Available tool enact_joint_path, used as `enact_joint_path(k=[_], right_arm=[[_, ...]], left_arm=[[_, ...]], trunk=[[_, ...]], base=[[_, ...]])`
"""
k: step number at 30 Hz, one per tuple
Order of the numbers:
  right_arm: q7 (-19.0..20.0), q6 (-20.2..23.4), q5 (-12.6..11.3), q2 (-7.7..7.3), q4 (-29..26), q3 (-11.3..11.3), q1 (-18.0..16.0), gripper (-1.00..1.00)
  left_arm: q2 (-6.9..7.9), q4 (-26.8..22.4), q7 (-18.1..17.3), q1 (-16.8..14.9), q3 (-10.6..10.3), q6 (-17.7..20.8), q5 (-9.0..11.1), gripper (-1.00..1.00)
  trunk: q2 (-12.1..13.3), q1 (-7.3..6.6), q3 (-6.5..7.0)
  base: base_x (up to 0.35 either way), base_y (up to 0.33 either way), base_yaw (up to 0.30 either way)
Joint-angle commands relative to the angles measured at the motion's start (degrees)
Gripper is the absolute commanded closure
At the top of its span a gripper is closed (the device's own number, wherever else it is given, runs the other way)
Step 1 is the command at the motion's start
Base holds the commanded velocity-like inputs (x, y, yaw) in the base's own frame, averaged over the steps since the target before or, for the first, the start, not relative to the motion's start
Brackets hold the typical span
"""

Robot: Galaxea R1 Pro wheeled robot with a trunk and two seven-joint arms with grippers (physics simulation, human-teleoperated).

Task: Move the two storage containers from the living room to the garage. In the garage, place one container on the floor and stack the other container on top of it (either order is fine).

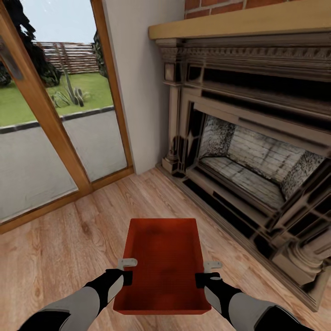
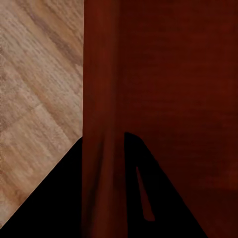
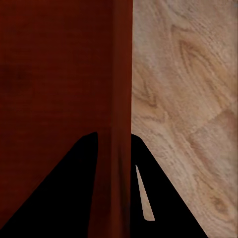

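**A:** Where's your bin right now?

**B:** You have one storage container [image 1: 163,266] held between both arms, low in front of you over the wood plank floor [image 1: 59,257] of the living room. Its long axis runs straight away from you, with one short wall near and the other far. The open top faces up, so you look down onto the ribbed base.

**A:** And the end effectors?

**B:** Your left end effector [image 1: 127,276] is clamped on the left long wall and your right end effector [image 1: 201,279] on the right long wall, both towards the near end. In the left wrist view the wall [image 2: 101,124] passes between the dark fingers [image 2: 49,203], and the right wrist view shows the same thing with its wall [image 3: 116,124] and fingers [image 3: 59,198]. So each is closed narrow on a wall.

**A:** What's around you?

**B:** The dark fireplace [image 1: 248,151] fills the far right, its hearth edge coming close along the container's right side. A wooden mantel [image 1: 239,20] tops it, with brick above. Far left is the glass door [image 1: 55,115] in a wooden frame, with grass and a fence outside. A beige wall [image 1: 138,82] stands between the door and the fireplace.
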Motion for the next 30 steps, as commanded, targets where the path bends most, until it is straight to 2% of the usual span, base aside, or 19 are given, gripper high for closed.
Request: enact_joint_path(k=[1, 30], right_arm=[[-0.1, -0.2, -0.6, -0.03, 0.1, 0.4, 0.0, 1.0], [0.0, -0.9, -0.2, -0.08, 0.0, 0.5, -0.1, 1.0]], left_arm=[[0.04, -0.1, 0.3, 0.0, -0.3, 0.3, 0.4, 1.0], [0.1, -0.1, 0.3, 0.0, -0.3, 0.4, 0.4, 1.0]], trunk=[[0.4, -0.23, 0.15], [12.0, -6.6, 5.35]], base=[[0.0, 0.0, 0.0], [0.0, 0.0, 0.0]])
